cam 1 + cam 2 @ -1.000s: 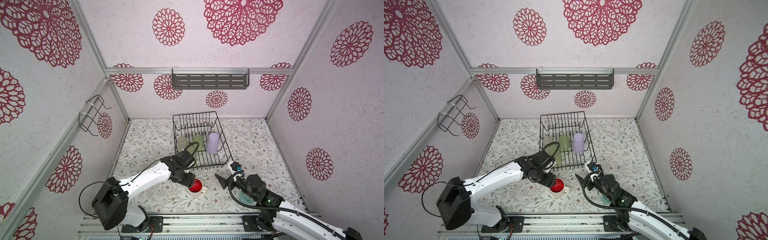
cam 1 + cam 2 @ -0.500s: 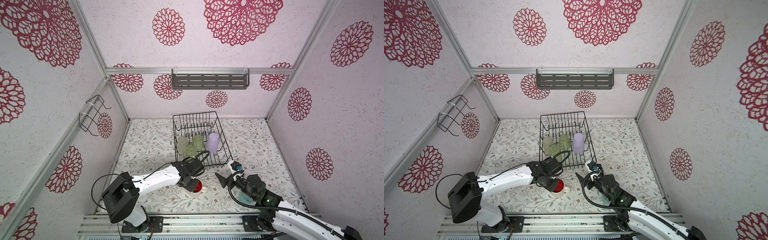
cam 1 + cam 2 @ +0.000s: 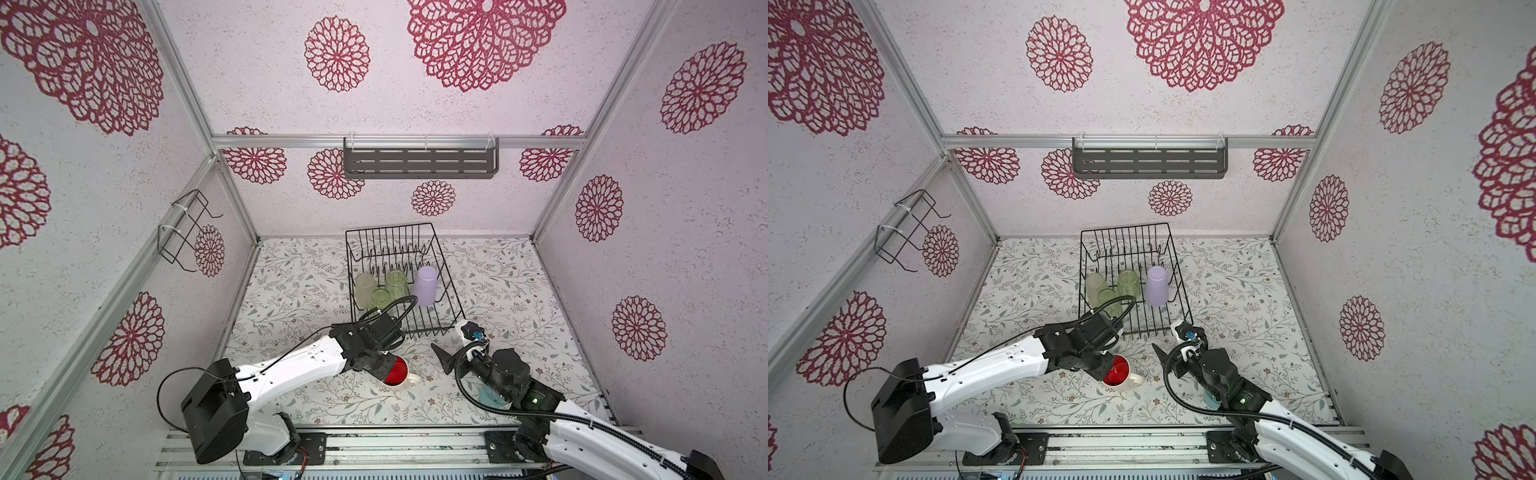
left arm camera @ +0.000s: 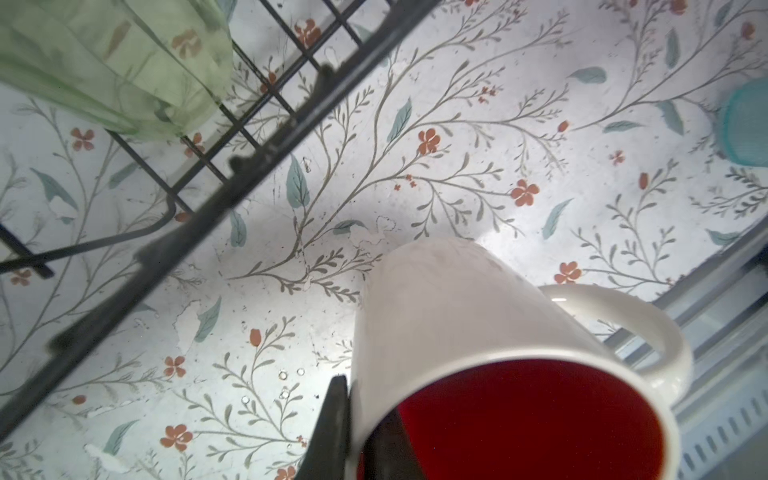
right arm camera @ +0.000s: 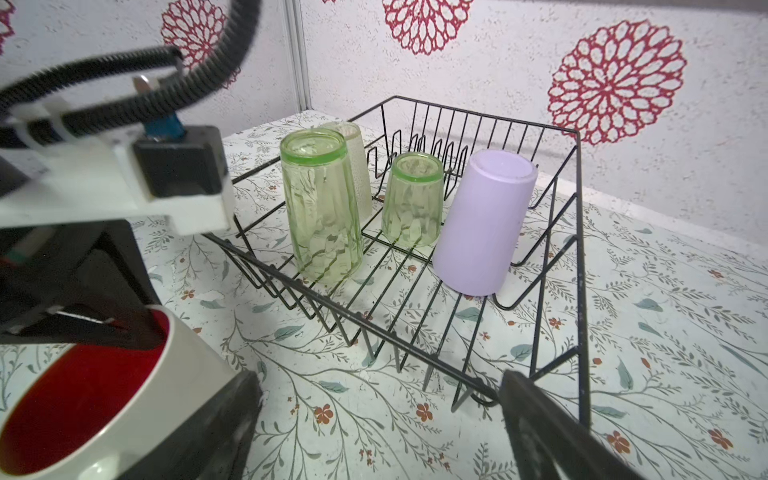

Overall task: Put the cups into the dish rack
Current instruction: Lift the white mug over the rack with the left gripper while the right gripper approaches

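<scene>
White ceramic was what the left jaws had just closed on. A second earlier they stood open above the white mug (image 4: 457, 316). Now one jaw sat inside its red lining and the other against the outer wall, pinching the rim. The mug leaned in that grip, its handle on the side away from the pinch. Whether its base had left the tabletop (image 4: 457, 145) could not be told.

The right jaws stood wide apart with nothing between them. The teal cup (image 4: 748, 124) stood behind them, under that arm, untouched.

Just beyond both pairs of jaws lay the dish rack (image 4: 249, 160). It held the tall green glass (image 5: 320, 208), the frosted tumbler (image 5: 357, 166), the shorter green glass (image 5: 411, 199) and the lilac tumbler (image 5: 482, 224), all upside down.

So the grasp looked secured. Lifting the mug over the near rim seemed the next step, leaving only the teal cup.
</scene>
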Robot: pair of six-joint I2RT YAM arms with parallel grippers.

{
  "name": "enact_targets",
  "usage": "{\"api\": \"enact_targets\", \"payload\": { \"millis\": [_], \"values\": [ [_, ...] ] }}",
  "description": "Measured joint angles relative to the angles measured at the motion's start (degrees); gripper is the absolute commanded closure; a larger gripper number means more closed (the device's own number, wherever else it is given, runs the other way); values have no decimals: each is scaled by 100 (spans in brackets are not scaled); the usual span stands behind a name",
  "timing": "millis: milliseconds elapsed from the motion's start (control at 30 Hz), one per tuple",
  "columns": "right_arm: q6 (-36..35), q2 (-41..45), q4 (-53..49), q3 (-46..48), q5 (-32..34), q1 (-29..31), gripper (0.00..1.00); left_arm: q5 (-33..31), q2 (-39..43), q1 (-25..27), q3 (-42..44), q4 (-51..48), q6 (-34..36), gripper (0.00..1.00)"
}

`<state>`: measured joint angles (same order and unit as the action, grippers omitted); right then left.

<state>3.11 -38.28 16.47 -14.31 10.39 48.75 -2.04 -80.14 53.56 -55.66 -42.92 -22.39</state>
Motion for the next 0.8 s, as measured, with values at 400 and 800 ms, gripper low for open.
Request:
{"api": "enact_targets", "payload": {
  "millis": [400,800],
  "values": [
    [1128,-863,-1207,-1408,-92,-391,2,931,474,-1150,-240,341,-39,100],
    [3469,-2103,-1904,-3458,-3067,-2076,6,1519,1261,-1659,-146,2393,-354,100]
  ]
}}
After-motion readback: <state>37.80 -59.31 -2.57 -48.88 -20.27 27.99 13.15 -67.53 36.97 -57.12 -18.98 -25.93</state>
